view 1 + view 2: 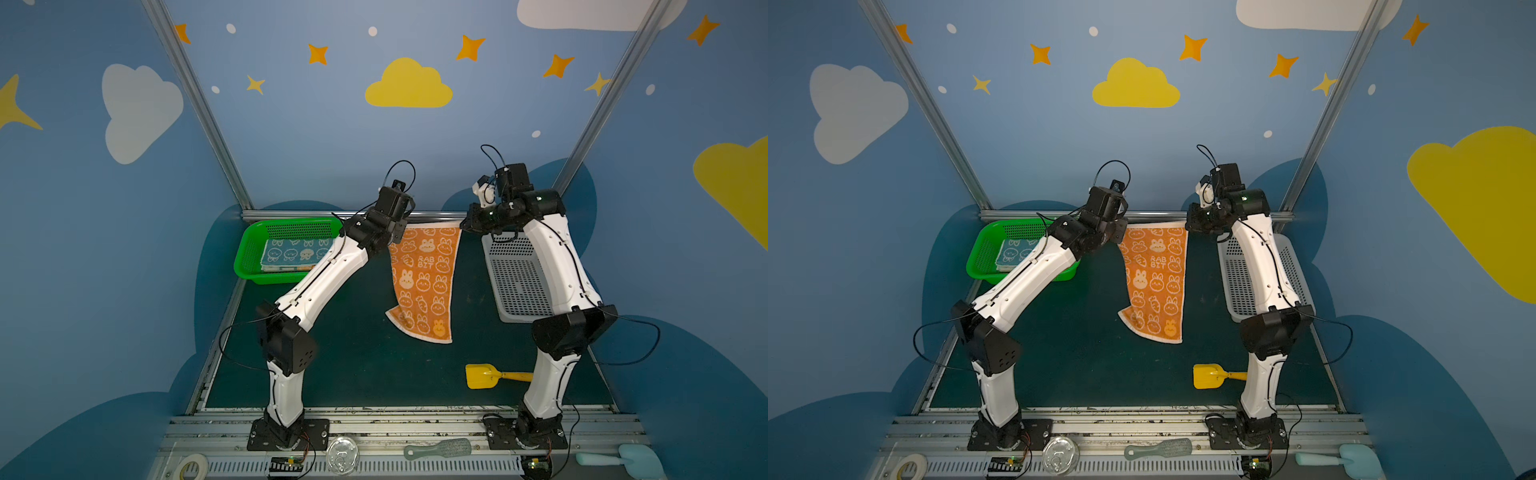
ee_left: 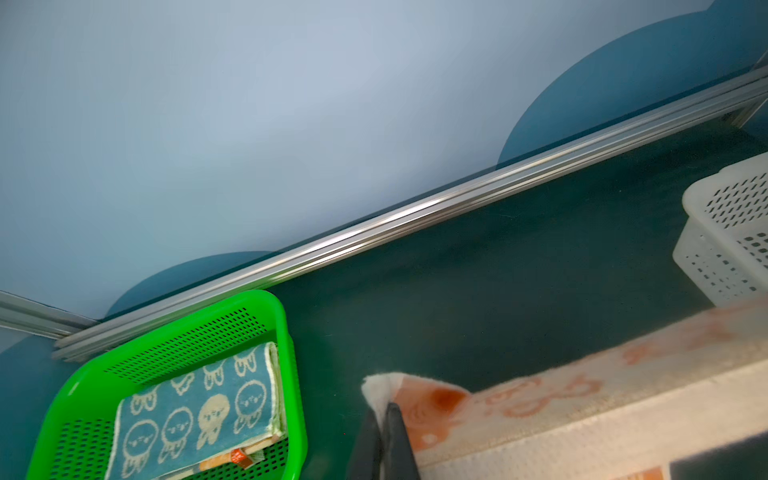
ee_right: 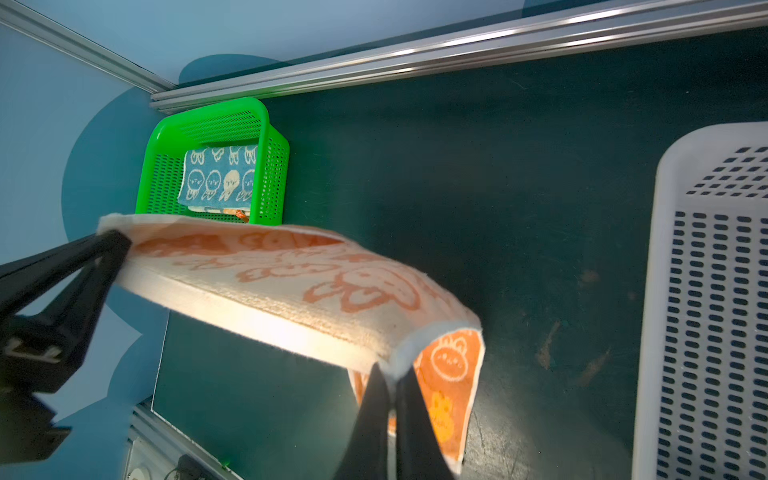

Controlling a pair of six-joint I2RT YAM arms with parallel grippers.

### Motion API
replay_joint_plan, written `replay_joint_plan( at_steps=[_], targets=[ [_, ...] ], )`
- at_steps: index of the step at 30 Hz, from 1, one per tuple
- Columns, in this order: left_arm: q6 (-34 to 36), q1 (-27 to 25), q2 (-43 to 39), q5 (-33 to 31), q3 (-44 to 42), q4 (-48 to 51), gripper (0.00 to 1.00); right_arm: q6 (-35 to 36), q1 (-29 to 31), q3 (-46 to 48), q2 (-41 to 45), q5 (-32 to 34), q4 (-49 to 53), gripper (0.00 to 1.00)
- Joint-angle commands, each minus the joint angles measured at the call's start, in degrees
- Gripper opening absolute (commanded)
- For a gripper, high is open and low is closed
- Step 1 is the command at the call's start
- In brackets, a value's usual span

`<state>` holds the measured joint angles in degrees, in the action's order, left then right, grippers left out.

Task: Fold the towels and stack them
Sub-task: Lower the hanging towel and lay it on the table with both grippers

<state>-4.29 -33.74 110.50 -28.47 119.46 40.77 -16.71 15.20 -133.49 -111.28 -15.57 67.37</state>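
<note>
Both pincers are clamped shut on one cloth. The left pincer [image 2: 384, 409] pinches the left top corner of the orange terry towel [image 1: 424, 282], printed w/ cream rabbits, carrots & "RABBIT" lettering. The right pincer [image 3: 392, 374] pinches its right top corner. The top edge runs between them w/ a slight sag, raised above the dark green counter [image 1: 361, 357] at far middle. The rest hangs down toward the near side; we can't tell whether the lower edge touches the counter.

At far left sits a bright green perforated plastic basket [image 1: 249, 253]. In it lies a folded blue rabbit-print towel [image 1: 295, 251] on top of other folded cloths, of which we see only the edges. At right stands a white perforated plastic basket [image 1: 515, 278]. Near right on the counter lies a yellow plastic toy shovel [image 1: 482, 376], well apart from the orange terry towel.
</note>
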Motion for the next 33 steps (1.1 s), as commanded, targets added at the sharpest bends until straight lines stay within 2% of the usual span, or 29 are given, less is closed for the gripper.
replay_joint_plan(
  at_steps=[1, 8, 13, 17, 20, 22, 28, 33],
  targets=[
    [-3.18, 3.41, -0.99, -1.80, 1.44, 4.42, 0.03, -0.12, -2.04, -0.91, 2.21, 7.86, 2.58, 0.00],
    [-5.99, 3.41, -5.90, -0.20, -8.92, 3.12, 0.03, -0.60, -0.45, 10.03, 6.51, 6.20, -0.62, 0.00],
    [-6.03, 3.42, -13.17, -2.69, -12.85, 4.49, 0.03, -0.38, 1.21, 11.87, 9.92, 6.26, -0.56, 0.00],
    [-7.47, 3.33, -21.07, -1.39, -16.52, 3.04, 0.03, -0.78, 1.17, 13.15, 11.89, 7.16, -1.89, 0.00],
    [-7.61, 3.46, -21.65, -0.71, -17.31, 1.70, 0.03, -1.12, 0.50, 12.99, 10.26, 7.40, -3.04, 0.00],
    [-6.95, 4.04, -18.60, -0.02, -16.72, 1.02, 0.03, -1.34, -0.07, 11.81, 7.32, 7.25, -3.57, 0.00],
    [-5.35, 6.23, -2.64, 3.18, -9.42, -1.84, 0.03, -1.51, -0.74, 4.62, -5.48, 8.19, -3.99, 0.00],
    [-3.01, 8.05, 14.59, 1.73, 6.82, 0.34, 0.03, -2.57, -1.99, -2.74, -16.15, 8.39, -4.43, 0.00]
  ],
)
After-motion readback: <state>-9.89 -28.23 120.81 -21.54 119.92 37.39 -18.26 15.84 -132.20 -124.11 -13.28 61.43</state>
